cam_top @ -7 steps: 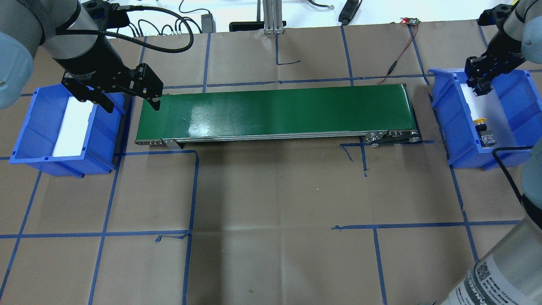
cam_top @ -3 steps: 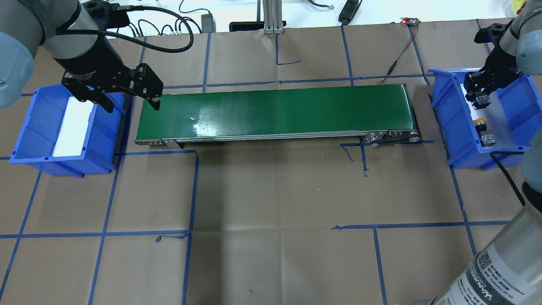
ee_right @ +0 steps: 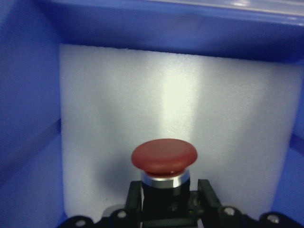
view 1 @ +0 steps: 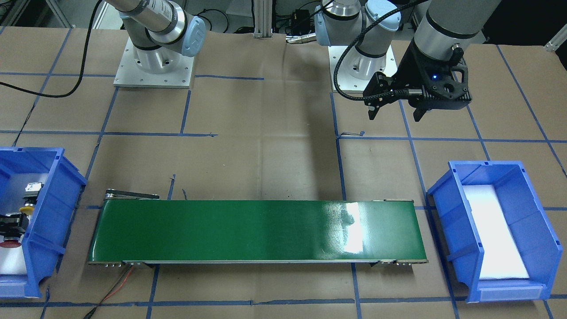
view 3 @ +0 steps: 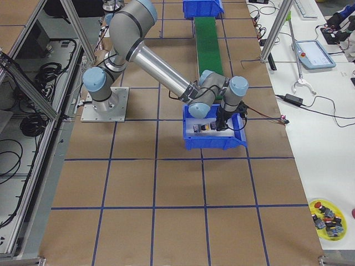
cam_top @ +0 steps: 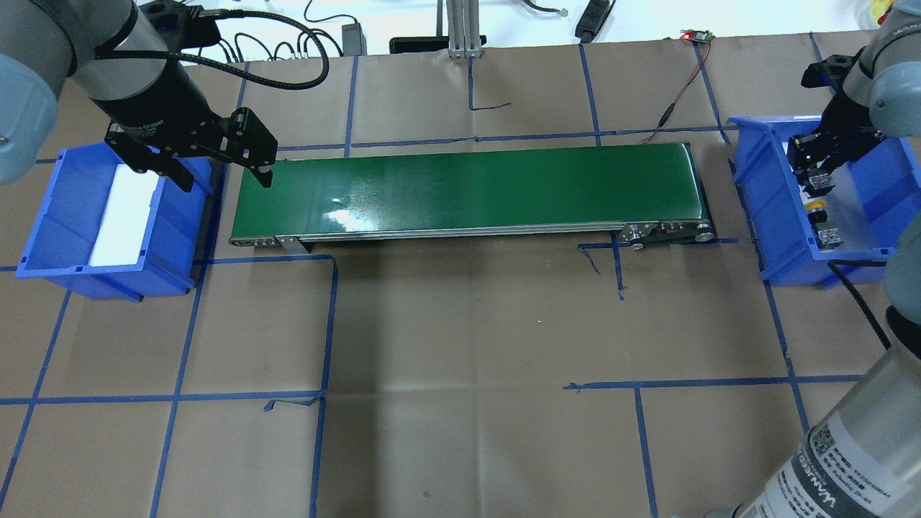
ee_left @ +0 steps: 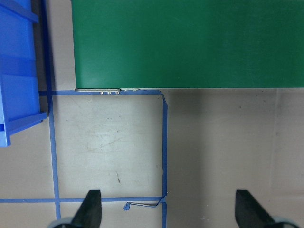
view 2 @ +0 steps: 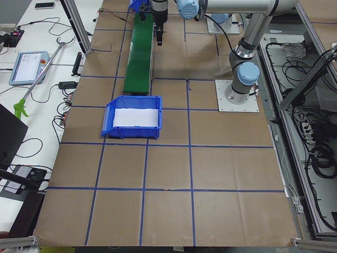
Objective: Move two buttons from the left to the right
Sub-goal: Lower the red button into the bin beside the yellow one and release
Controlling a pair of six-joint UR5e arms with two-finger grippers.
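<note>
My right gripper (cam_top: 817, 176) is inside the right blue bin (cam_top: 763, 194) and is shut on the red button (ee_right: 164, 156). The right wrist view shows the black body clamped between the fingers (ee_right: 205, 194) over white foam. The red cap also shows in the front view (view 1: 9, 243). The yellow button (cam_top: 815, 206) lies on the foam in the same bin, just nearer to me than the gripper, and shows in the front view (view 1: 27, 206). My left gripper (cam_top: 223, 176) is open and empty, hovering between the left blue bin (cam_top: 43, 208) and the belt's left end.
A green conveyor belt (cam_top: 468, 187) runs between the two bins. The left bin holds only white foam. Cables and a small circuit board (cam_top: 696, 34) lie at the table's far edge. A yellow dish of spare buttons (view 3: 327, 213) sits on the side bench.
My right gripper, with the red button, has moved toward me and lower into the right bin, closer to the yellow button. The left arm has not moved.
</note>
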